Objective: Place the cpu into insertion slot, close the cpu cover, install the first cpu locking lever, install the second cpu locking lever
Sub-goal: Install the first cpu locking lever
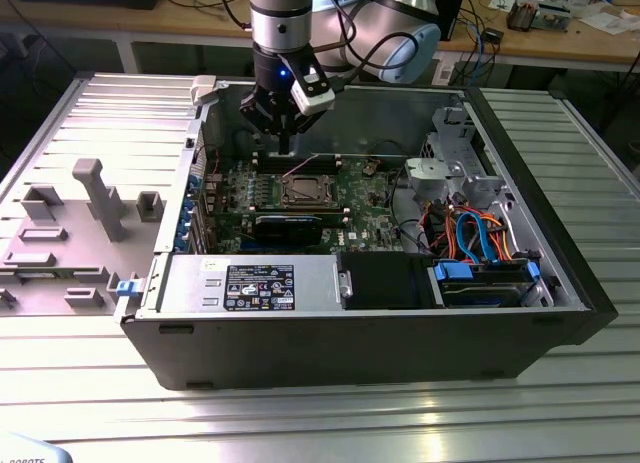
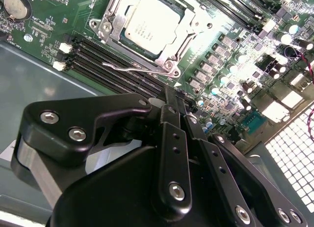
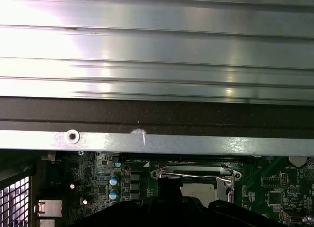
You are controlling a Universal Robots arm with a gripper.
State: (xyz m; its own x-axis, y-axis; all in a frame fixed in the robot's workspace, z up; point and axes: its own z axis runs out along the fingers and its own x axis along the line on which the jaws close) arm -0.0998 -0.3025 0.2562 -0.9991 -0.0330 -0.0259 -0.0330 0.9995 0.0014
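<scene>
The cpu (image 2: 149,27) lies flat in the insertion slot (image 1: 303,191) on the green board, silvery top up. The cpu cover (image 2: 172,46) is down around it as a metal frame. A thin wire locking lever (image 2: 128,67) stands raised from the socket corner nearest my fingers, slanting out over the memory slots; in the first wrist view the lever (image 3: 196,176) crosses the socket's side. My gripper (image 2: 172,93) hangs just beside the socket on that lever side, a little above the board, fingers shut with nothing between them. In the exterior view the gripper (image 1: 285,143) is behind the socket.
The open computer case (image 1: 560,273) walls the board in. Memory slots (image 2: 105,60) run beside the socket. A silvery power supply (image 1: 260,286), a drive cage (image 1: 455,163) and blue and orange cables (image 1: 480,233) fill the front and the exterior view's right. A grey fixture (image 1: 95,198) stands outside.
</scene>
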